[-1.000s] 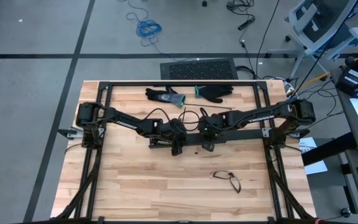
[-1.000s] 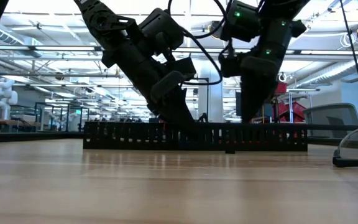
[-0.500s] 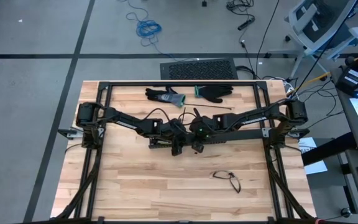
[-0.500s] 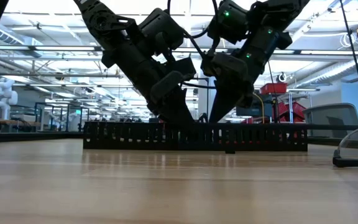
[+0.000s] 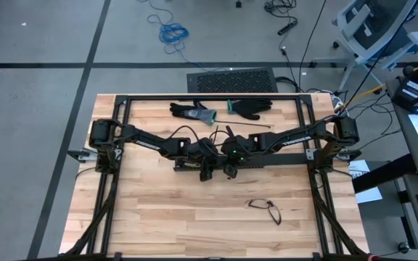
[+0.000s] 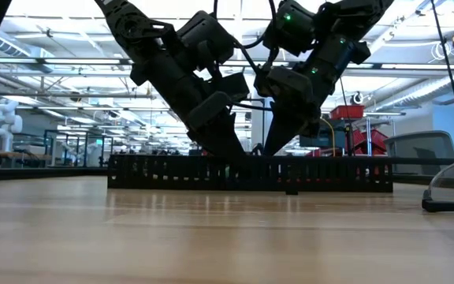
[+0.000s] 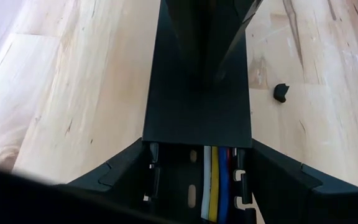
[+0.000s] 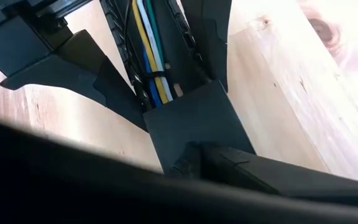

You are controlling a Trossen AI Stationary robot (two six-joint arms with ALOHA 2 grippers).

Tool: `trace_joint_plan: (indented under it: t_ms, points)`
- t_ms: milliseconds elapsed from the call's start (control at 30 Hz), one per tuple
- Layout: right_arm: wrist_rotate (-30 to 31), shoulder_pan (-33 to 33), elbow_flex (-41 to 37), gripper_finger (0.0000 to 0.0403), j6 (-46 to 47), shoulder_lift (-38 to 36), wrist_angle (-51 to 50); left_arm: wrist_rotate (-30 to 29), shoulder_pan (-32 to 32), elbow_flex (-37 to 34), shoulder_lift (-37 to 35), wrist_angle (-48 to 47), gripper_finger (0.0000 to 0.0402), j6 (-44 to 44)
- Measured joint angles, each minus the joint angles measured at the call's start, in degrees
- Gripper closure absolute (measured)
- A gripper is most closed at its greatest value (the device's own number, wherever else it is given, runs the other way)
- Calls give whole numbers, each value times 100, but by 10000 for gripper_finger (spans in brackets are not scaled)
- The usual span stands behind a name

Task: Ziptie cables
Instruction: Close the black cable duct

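1. Straddling the long black slotted plastic duct (image 6: 251, 172), the left gripper (image 5: 207, 172) has its two dark fingers (image 7: 120, 171) spread, one on either outer wall of the duct, pressed against its sides.
2. Inside the duct lie the cables (image 7: 216, 180), a small bundle of thin white, yellow, blue and red wires running along its channel between the left fingers.
3. A thin black band (image 8: 156, 76) crosses the bundle in the right wrist view.
4. Just beside the left gripper along the duct, the right gripper (image 5: 232, 171) comes down with its fingers closed together, tips at a flat black cover (image 7: 197, 106) over the duct; I cannot tell whether it pinches anything.
5. Two black gloves (image 5: 223, 110) lie well behind the duct, near the table's (image 5: 165, 217) far edge.
6. Black-framed glasses (image 5: 265, 209) rest on the wooden table in front of the duct.
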Motion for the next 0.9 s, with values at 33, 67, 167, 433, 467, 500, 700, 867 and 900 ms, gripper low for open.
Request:
trace_joint_plan:
  t_ms: [33,67,167,433,467,500,700,867,900]
  points:
    - [-2,0,0,403,-22,0,-1,-12,-1,2,0,-6,158,0]
    - [0,0,0,403,-26,0,-2,-10,-3,2,0,-6,158,2]
    - [2,0,0,403,-37,0,-7,-10,-1,2,0,-3,156,-35]
    - [17,0,-2,403,-43,2,-31,110,81,267,0,-118,88,-341]
    - [17,0,-2,403,-49,2,-30,117,94,294,0,-144,75,-339]
    - [18,0,-2,403,-53,2,-29,125,105,321,0,-192,62,-337]
    - [26,0,-4,403,-63,2,-37,186,228,669,-10,-1422,6,-99]
    - [22,-2,-2,403,-107,2,-43,886,338,703,-350,-2323,16,510]
    - [24,-2,-2,403,-107,2,-42,957,336,703,-435,-2389,16,603]
